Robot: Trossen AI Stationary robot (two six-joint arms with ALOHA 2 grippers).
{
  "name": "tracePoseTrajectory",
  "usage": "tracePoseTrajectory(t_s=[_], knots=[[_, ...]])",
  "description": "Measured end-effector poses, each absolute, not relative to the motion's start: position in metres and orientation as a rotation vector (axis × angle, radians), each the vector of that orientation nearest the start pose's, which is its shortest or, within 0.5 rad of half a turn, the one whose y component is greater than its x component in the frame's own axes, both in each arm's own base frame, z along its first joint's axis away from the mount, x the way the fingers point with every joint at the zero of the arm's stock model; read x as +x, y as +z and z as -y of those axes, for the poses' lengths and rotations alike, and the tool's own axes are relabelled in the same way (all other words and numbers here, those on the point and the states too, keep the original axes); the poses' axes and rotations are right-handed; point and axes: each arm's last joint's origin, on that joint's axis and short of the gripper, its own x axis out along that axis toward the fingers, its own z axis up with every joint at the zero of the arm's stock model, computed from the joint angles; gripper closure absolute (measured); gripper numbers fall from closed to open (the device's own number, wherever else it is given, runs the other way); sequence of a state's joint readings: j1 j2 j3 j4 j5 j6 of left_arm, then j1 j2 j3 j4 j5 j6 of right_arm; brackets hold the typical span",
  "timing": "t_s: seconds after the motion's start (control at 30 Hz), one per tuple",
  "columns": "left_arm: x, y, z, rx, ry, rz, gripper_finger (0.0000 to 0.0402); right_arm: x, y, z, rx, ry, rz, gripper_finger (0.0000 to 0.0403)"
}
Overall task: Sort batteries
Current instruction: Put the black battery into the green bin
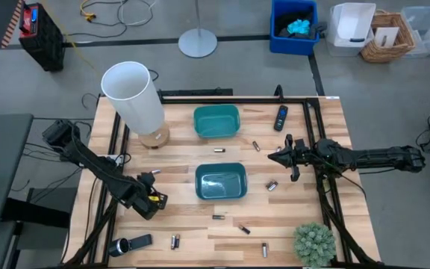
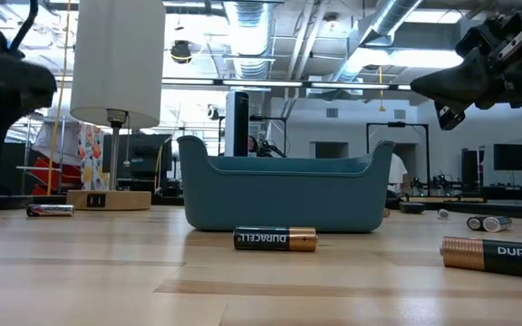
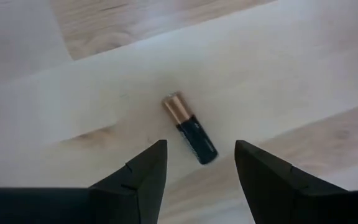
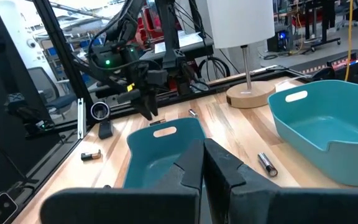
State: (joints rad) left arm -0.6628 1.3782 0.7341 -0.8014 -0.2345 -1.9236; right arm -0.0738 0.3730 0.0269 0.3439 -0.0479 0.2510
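Batteries [image 1: 218, 217], as you see them from overhead, lie loose across the wooden desk [image 1: 181, 228], none in either bin.

Left side: your left gripper [image 1: 154, 177] hangs over the desk's left half, just beside the near bin's left wall. Its wrist view shows the fingers [image 3: 135, 180] spread apart, holding nothing, with one black-and-copper cell [image 3: 189, 129] flat on the wood between the tips. A pair of cells [image 1: 175, 240] lies by the front edge, next to a black flashlight-like cylinder [image 1: 119, 245] at the front left corner. A white lamp [image 1: 133, 96] stands at the back left.

Centre: two teal bins, the far bin [image 1: 216, 121] toward the back edge and the near bin [image 1: 221, 181] mid-desk. One cell [image 1: 218, 150] lies between them. Toward the front, beyond the cell in front of the near bin, one [image 1: 243, 229] lies right of it and another [image 1: 264, 250] sits by the front edge.

Right side: one cell [image 1: 256, 146] and a pair lie right of the bins. Your right gripper [image 1: 281, 158] is raised above the desk between these two; its wrist view shows the fingers [image 4: 188, 165] pressed together, gripping nothing. A black remote [image 1: 281, 117] lies near the back right corner, a green plant [image 1: 313, 243] at the front right corner.
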Motion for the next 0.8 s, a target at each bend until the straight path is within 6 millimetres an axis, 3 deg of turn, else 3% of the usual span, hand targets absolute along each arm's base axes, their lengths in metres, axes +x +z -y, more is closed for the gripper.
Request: tracePoseTrajectory(t_s=[0.53, 0.8], knots=[[0.183, 0.141, 0.134, -0.891, 0.933, -1.128, 0.0219, 0.121, 0.173, 0.008, 0.255, -0.026, 0.0, 0.0372], [0.184, 0.134, 0.135, -0.802, 0.91, -1.158, 0.0263, 0.121, 0.172, 0.008, 0.255, -0.027, -0.002, 0.0372]])
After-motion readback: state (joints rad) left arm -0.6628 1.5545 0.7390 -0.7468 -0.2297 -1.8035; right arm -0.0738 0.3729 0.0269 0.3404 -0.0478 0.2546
